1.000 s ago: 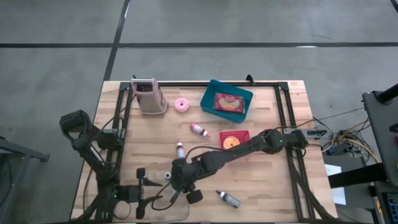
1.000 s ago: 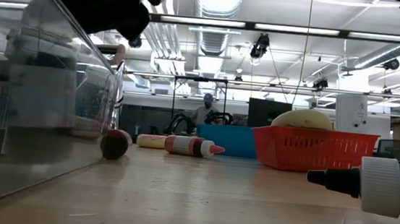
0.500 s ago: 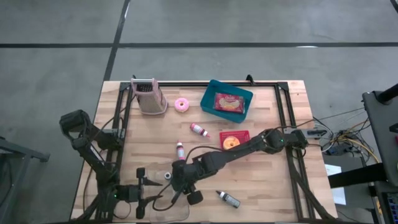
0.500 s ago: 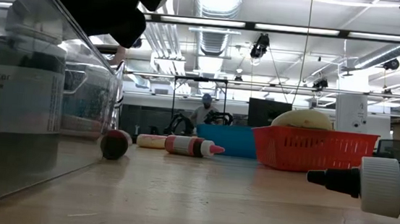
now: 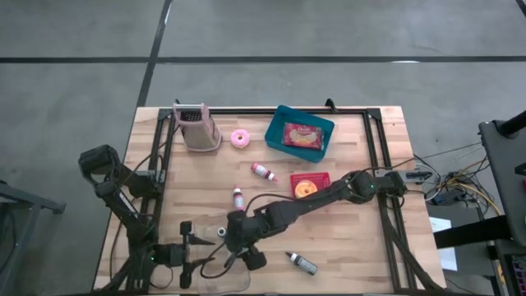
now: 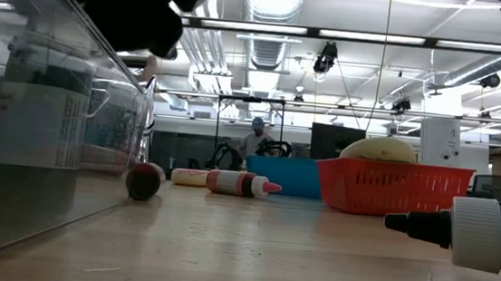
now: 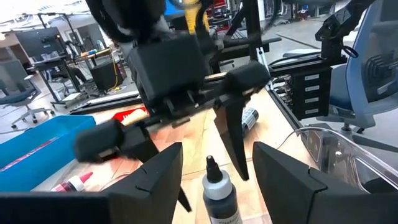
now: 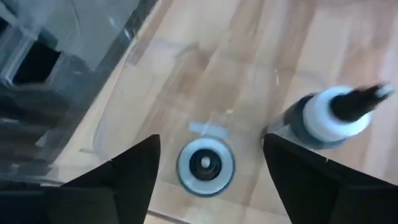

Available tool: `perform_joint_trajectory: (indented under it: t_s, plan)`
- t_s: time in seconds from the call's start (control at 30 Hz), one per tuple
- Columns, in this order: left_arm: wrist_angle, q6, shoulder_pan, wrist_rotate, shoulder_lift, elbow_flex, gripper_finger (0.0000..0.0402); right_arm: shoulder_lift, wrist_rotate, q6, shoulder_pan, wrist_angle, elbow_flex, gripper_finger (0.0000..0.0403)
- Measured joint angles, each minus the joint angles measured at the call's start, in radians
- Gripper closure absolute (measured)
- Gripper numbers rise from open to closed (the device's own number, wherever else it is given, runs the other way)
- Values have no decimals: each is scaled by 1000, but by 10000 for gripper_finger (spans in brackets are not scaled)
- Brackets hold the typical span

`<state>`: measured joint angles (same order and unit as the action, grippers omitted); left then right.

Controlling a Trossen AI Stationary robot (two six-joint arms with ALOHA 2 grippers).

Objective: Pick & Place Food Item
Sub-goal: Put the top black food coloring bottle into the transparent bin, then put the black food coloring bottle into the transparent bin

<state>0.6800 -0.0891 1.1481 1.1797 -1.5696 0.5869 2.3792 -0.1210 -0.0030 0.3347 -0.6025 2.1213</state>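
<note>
The right gripper (image 7: 210,167) hangs wide open over the grey squeeze bottle with black nozzle (image 7: 219,196), which stands upright in the clear plastic box (image 6: 99,100) at the table's 7 o'clock. The left gripper (image 5: 187,244), also open, waits beside it. If 1 finger clips the nozzle when rising, the bottle may topple.

High view: overhead, straight down on the whole counter (image 5: 345,238). Low view: at counter level, looking across toward the room, very near a clear bin (image 6: 51,132); it shares the red basket (image 6: 392,187) with the high view. Left wrist view: close, facing the other arm over a dark-capped bottle (image 7: 219,194). Right wrist view: close, straight down on the same bottle (image 8: 205,163)
</note>
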Motion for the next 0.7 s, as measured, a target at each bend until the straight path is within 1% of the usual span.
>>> perform_joint_trajectory:
  t_s: [0.17, 0.3, 0.33, 0.53, 0.7]
  plan:
    - [0, 0, 0, 3, 0, 0, 205, -28, 29, -15, 0, -3, 18, 122]
    - [0, -2, 0, 16, 0, -1, 204, -66, 97, -25, 6, -39, 19, 135]
    - [0, -6, 0, 18, 0, -2, 205, -77, 100, -22, 9, -49, 19, 138]
    - [0, -19, 0, 19, 0, -4, 205, -131, 142, 84, 61, -229, 17, 145]
    - [-1, -18, 0, 19, 0, -4, 204, -133, 148, 234, 120, -378, 15, 145]
